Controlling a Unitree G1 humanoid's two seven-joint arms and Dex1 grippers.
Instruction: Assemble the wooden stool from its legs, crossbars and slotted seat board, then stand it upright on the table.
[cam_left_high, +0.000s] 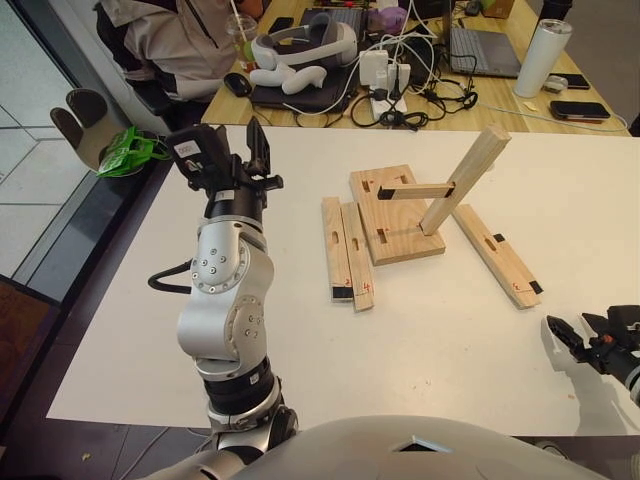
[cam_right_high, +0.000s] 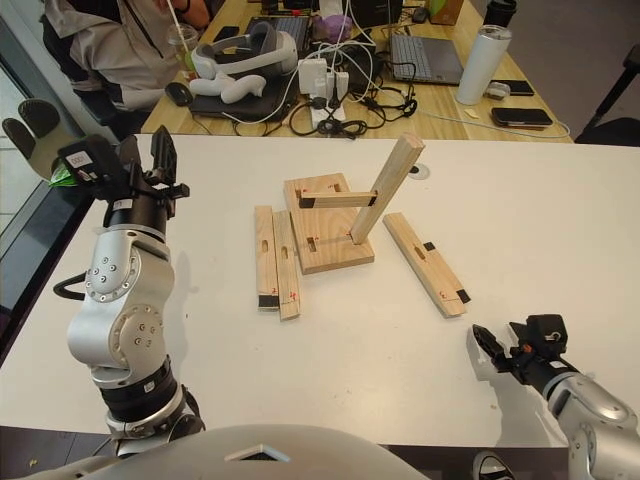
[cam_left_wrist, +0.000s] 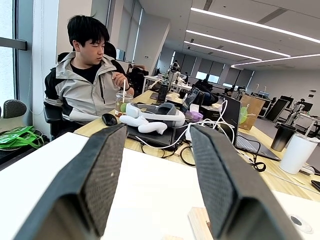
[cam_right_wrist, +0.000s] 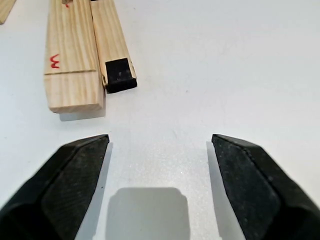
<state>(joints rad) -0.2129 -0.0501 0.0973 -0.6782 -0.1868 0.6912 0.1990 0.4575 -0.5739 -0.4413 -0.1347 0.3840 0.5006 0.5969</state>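
Right gripper (cam_right_wrist: 160, 140), spread and empty, low over the table (cam_left_high: 300, 360) at 4 o'clock, aimed at the loose leg (cam_left_high: 497, 255): probably the next pick. Left gripper (cam_left_wrist: 157, 131), spread and empty, raised at 10 o'clock, moving, clear of the parts. Seat board (cam_left_high: 400, 242) central, slots up, holds a tilted leg (cam_left_high: 465, 180) with crossbar (cam_left_high: 415, 190); two legs (cam_left_high: 347, 250) wait at its 8 o'clock.

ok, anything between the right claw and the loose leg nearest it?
Nothing. The right wrist view shows bare white table between the open right claw and the near end of that leg; the head views agree.
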